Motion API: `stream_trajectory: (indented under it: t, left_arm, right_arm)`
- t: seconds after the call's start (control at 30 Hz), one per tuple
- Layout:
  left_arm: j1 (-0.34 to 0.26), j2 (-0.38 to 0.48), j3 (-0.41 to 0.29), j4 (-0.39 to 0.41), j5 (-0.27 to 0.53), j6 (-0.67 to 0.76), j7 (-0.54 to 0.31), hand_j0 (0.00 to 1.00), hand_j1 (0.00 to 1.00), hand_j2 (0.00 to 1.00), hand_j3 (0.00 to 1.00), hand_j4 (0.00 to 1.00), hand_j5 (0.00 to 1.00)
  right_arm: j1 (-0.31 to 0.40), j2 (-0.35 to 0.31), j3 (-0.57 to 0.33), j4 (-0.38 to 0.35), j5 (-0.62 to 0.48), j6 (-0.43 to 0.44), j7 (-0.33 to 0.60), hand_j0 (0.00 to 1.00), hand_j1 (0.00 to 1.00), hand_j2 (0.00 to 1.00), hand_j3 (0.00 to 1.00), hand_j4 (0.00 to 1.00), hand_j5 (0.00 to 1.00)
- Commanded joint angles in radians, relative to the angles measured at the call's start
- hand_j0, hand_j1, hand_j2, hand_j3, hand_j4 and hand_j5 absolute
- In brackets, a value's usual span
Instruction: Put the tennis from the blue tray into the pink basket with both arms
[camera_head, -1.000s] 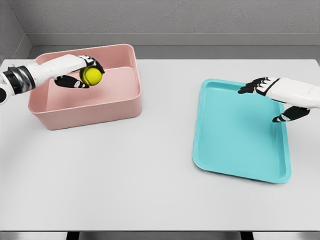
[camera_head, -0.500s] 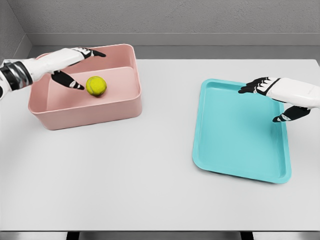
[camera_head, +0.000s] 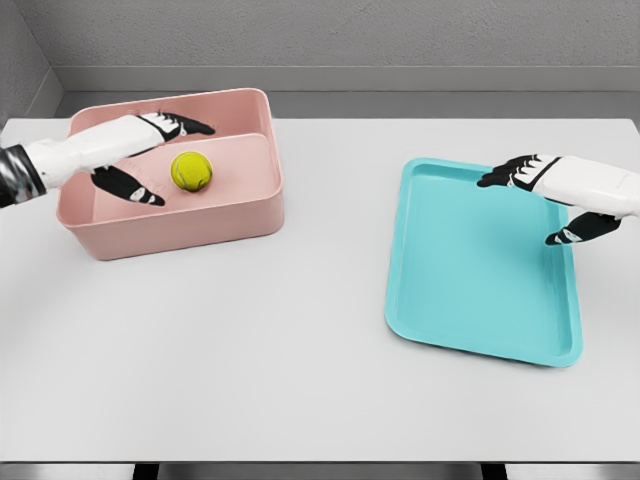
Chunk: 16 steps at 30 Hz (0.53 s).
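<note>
One tennis ball (camera_head: 191, 170) inside one pink basket (camera_head: 240, 214); two empty, spread hands: left hand (camera_head: 135, 150), right hand (camera_head: 548, 192).

A white bench (camera_head: 250, 340) fills the view; a grey wall (camera_head: 350, 35) rises behind its far edge.

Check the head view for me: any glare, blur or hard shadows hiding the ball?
Head view: even, soft light, no glare, everything in sharp focus but the left arm's blurred cuff. The ball shows clearly in the basket, with only faint shading beneath it. The left hand is open beside it and does not cover it.
</note>
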Motion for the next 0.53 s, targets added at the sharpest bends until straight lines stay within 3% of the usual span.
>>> stream_trajectory:
  t: [0.0, 0.1, 0.2, 0.5]
  left_arm:
    - [0.003, 0.064, 0.005, -0.055, 0.047, 0.002, 0.003, 1.00, 1.00, 1.00, 1.00, 1.00, 1.00]
    - [0.035, 0.136, 0.014, -0.116, 0.058, 0.002, 0.023, 1.00, 1.00, 1.00, 1.00, 1.00, 1.00]
    - [0.149, 0.178, 0.122, -0.159, 0.059, 0.002, 0.058, 1.00, 1.00, 1.00, 1.00, 1.00, 1.00]
    - [0.149, 0.190, 0.123, -0.159, 0.061, 0.002, 0.071, 1.00, 1.00, 1.00, 1.00, 1.00, 1.00]
  right_arm:
    - [0.002, -0.001, 0.000, 0.000, -0.012, 0.002, 0.000, 1.00, 1.00, 1.00, 1.00, 1.00, 1.00]
    - [0.002, -0.003, 0.000, 0.000, -0.012, 0.002, 0.000, 1.00, 1.00, 1.00, 1.00, 1.00, 1.00]
    - [0.002, -0.001, 0.000, 0.000, -0.012, 0.002, 0.000, 1.00, 1.00, 1.00, 1.00, 1.00, 1.00]
    - [0.002, -0.001, 0.000, 0.005, -0.012, 0.002, 0.000, 1.00, 1.00, 1.00, 1.00, 1.00, 1.00]
